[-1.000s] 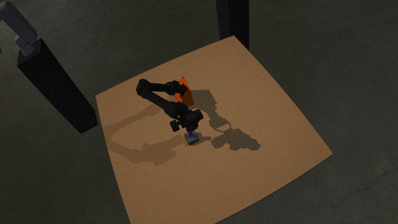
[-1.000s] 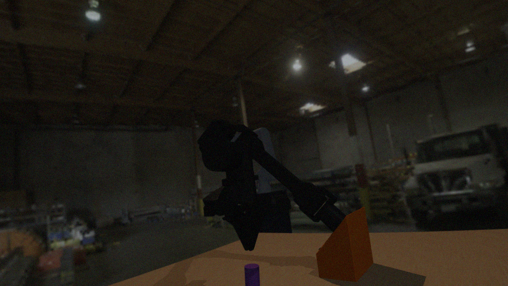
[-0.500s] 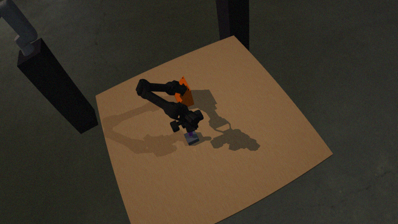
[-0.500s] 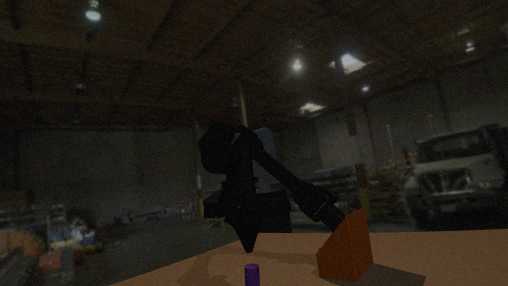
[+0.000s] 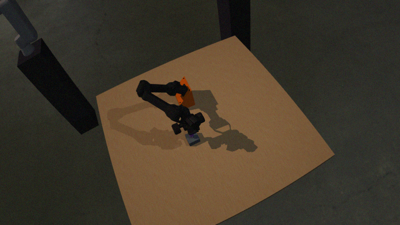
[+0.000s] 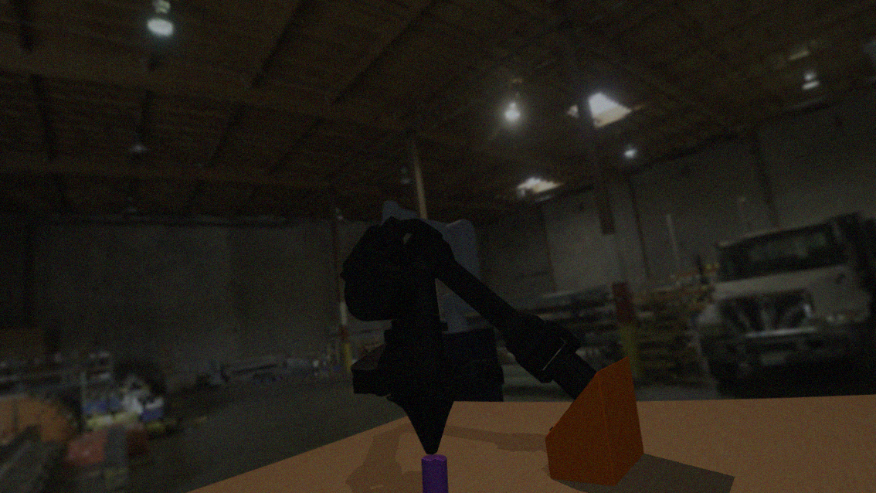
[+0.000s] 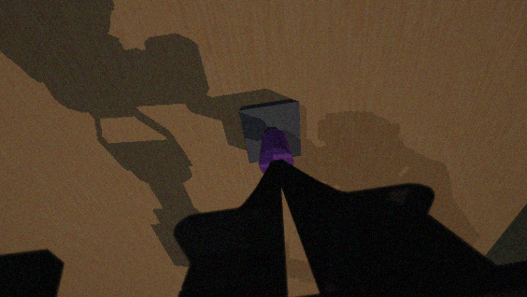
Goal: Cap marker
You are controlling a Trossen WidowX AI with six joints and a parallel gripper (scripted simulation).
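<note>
The purple cap [image 5: 191,135] [image 6: 435,474] [image 7: 275,146] stands upright over the grey holder block [image 5: 194,141] [image 7: 282,117]. The marker under it cannot be told apart from the cap, and I cannot tell how far down the cap sits. My gripper [image 6: 432,452] [image 7: 277,164] is shut with nothing between its fingers. It points down, with the joined fingertips right at the cap's top; they look to be touching it or just above it. In the top view the arm hides the fingertips. In the exterior view the block is out of frame.
The table [image 5: 251,178] carries an orange wedge-shaped mount [image 5: 190,97] [image 6: 597,429] at the arm's base, behind the block. A black pillar [image 5: 55,86] with a grey arm stands off the table's left side. Another dark pillar [image 5: 237,22] stands behind the far corner.
</note>
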